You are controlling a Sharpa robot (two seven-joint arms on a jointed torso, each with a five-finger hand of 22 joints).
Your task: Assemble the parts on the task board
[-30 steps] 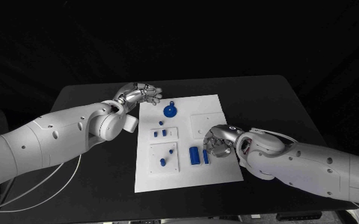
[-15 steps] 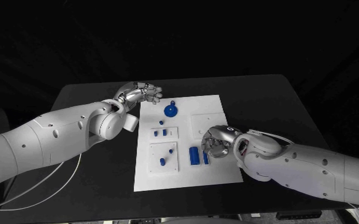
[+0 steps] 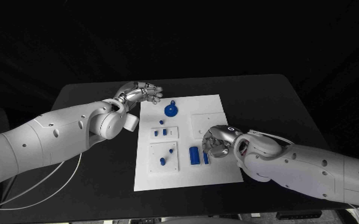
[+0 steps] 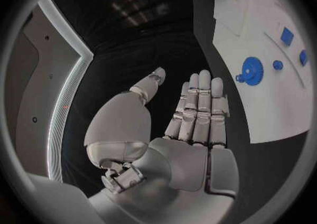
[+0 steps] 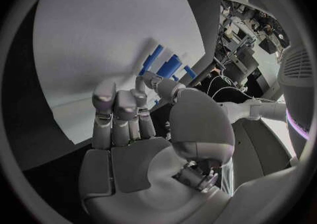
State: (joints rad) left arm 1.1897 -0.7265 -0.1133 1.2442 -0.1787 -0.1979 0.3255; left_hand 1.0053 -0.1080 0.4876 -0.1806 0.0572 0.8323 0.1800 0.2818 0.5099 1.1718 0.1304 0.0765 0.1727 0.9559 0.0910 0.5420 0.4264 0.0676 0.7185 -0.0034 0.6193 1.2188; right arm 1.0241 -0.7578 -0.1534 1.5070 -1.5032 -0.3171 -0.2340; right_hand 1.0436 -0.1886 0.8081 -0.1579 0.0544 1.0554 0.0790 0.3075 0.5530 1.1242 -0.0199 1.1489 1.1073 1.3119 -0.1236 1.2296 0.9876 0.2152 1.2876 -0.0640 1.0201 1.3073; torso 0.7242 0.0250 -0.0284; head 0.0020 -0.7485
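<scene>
The white task board (image 3: 213, 169) lies in the middle of the black table. On it lie a blue gear (image 3: 170, 111), small blue pieces (image 3: 159, 132) in a raised plate, and two blue cylinders (image 3: 194, 155) lying flat. My right hand (image 3: 216, 142) rests over the board just right of the cylinders, fingers curled in. Its thumb and fingertips (image 5: 142, 83) sit right at the blue cylinders (image 5: 169, 66); they pinch neither. My left hand (image 3: 141, 93) hovers off the board's far left corner, its fingers (image 4: 198, 102) stretched out and holding nothing. The gear (image 4: 251, 69) lies ahead of it.
A second raised plate (image 3: 164, 158) with a blue piece stands at the board's near left. A square raised plate is on the board's right half. Black table (image 3: 269, 105) surrounds the board, with open room to the right and far side.
My right hand has edged slightly left toward the cylinders. The left hand and the parts on the board stay where they were.
</scene>
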